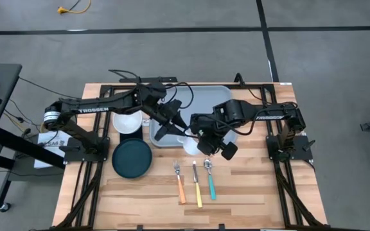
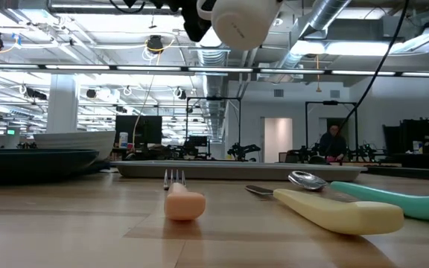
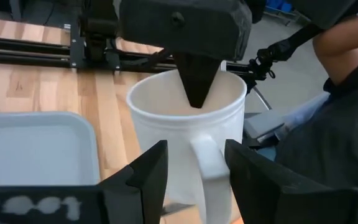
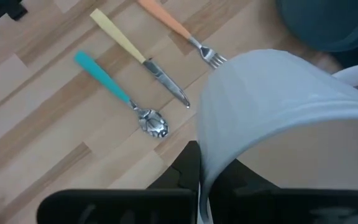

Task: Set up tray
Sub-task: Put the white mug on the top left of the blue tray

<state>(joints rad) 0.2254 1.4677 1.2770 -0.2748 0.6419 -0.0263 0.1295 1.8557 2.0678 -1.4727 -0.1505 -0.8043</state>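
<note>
The right tool [image 1: 201, 142] is pinching the mug [image 1: 191, 145] rim aloft, tray [image 1: 201, 96] lying at twelve o'clock, while the left tool [image 3: 194, 177] is spreading around its handle.

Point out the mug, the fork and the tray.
mug [image 3: 185, 124]: left wrist view, front wall below the rim.
fork [image 4: 173, 23]: right wrist view, orange handle.
tray [image 1: 207, 96]: high view, bare floor near the far rim.
</note>
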